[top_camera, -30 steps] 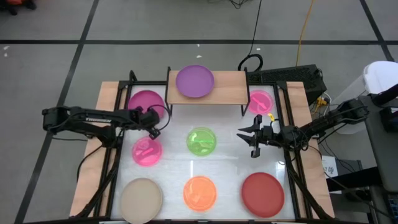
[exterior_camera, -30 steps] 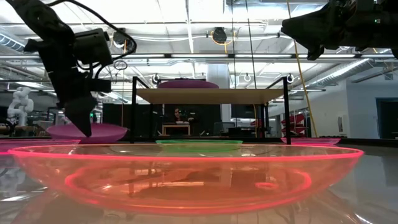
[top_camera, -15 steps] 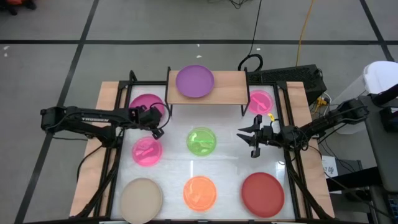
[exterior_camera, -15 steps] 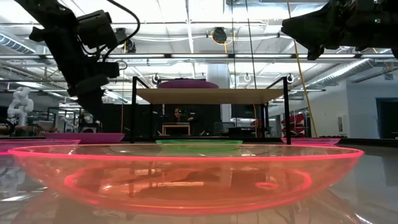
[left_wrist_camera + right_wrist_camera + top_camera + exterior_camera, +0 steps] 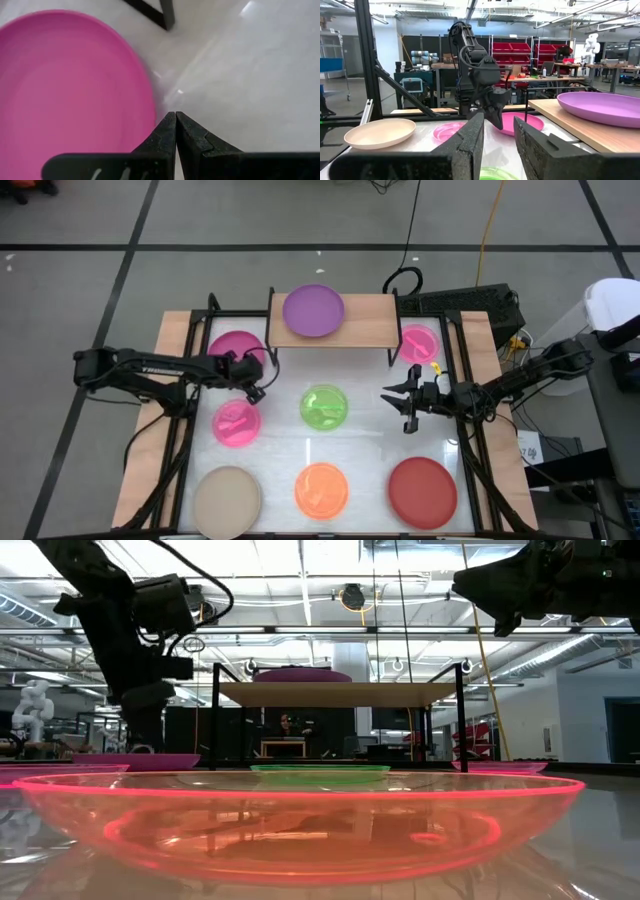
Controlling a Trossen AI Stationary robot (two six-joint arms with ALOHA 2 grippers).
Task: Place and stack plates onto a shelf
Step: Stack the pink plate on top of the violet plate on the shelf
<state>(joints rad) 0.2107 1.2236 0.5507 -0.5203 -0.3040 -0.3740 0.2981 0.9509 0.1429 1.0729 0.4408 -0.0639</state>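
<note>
The light-wood shelf (image 5: 372, 322) stands at the table's far edge with the purple plate (image 5: 313, 310) resting on it. The magenta plate (image 5: 236, 346) lies flat on the table, left of the shelf. My left gripper (image 5: 252, 387) (image 5: 176, 115) is shut, its tips over the bare table just off that plate's near-right rim (image 5: 145, 95). My right gripper (image 5: 401, 409) (image 5: 497, 130) is open and hovers right of the green plate (image 5: 324, 407), pointing toward the table's left. Two small pink plates (image 5: 236, 423) (image 5: 418, 342), the orange (image 5: 321, 489), beige (image 5: 227, 498) and red (image 5: 422, 492) plates lie on the table.
The shelf's black legs (image 5: 162, 15) stand close to the magenta plate. A black frame (image 5: 190, 380) runs along the table's left and right sides. Bare white table shows between the green plate and the right gripper. The orange plate fills the low view's foreground (image 5: 300, 820).
My left gripper has risen from the magenta plate's near rim and stayed beside it. The plate, whose near side stood raised a second ago, now lies flat on the table. The right arm has kept still.
</note>
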